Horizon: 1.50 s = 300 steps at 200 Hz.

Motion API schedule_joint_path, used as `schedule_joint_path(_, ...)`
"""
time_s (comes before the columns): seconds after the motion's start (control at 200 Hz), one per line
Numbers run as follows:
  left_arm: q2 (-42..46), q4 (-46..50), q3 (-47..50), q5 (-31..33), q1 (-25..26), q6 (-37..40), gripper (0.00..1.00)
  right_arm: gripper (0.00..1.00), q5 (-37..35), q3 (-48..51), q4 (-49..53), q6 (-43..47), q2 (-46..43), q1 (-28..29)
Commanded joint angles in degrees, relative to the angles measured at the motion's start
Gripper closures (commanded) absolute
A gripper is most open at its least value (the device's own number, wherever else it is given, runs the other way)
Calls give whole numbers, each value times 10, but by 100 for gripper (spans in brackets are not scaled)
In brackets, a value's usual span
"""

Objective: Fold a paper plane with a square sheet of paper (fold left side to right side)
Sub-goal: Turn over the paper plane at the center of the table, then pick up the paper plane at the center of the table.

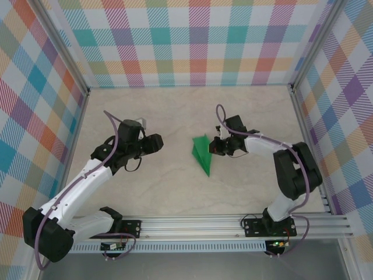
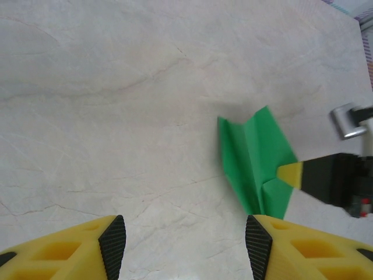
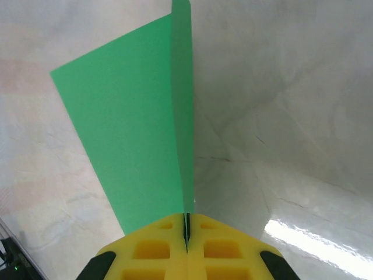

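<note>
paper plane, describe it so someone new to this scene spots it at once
On the pale marble-look table inside plaid walls, look just right of centre. There the right hand pinches the paper plane. It is the only bright green thing, a slim creased dart.

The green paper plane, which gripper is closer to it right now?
Right. The right gripper is shut on the paper plane, pinching its edge. The left gripper hangs open off to the plane's left, apart from it, with bare table between.

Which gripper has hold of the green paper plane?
The right gripper, jaws shut on the bright green folded paper plane; the left gripper hangs open, apart from it.
</note>
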<state>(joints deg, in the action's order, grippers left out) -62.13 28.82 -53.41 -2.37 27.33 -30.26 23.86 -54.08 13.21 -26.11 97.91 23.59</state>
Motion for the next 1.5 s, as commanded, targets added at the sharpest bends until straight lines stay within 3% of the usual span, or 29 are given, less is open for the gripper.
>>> schedule_joint_path(0.0, -7, 8, -16, 7, 3, 13, 41, 94, 37, 23, -18, 8, 30, -16)
schedule_joint_path(0.1, -9, 10, -17, 5, 3, 14, 41, 72, -42, 23, 32, 29, -16, -21)
schedule_joint_path(0.21, -14, 13, -23, 9, 3, 20, 41, 57, -117, -8, 130, 57, -80, -21)
schedule_joint_path(0.295, -14, 9, -25, 9, 3, 21, 41, 49, -166, -30, 203, 59, -125, -21)
schedule_joint_path(0.395, -7, 0, -18, 7, 3, 21, 41, 48, -169, -30, 248, 33, -166, -2)
schedule_joint_path(0.61, 24, -24, 12, 8, 3, 25, 32, 48, -223, -34, 260, -26, -137, 112)
schedule_joint_path(0.87, 47, -11, 26, 24, 3, 31, 12, 49, -244, -76, 258, -35, -40, 147)
schedule_joint_path(0.99, 55, -7, 30, 24, 4, 31, 8, 52, -241, -80, 243, -35, -22, 150)
schedule_joint_path(1.27, 60, 1, 31, 24, 4, 35, 6, 64, -233, -97, 225, -35, 28, 157)
schedule_joint_path(1.495, 79, 19, 31, 39, 4, 39, 6, 93, -276, -163, 280, -32, 69, 163)
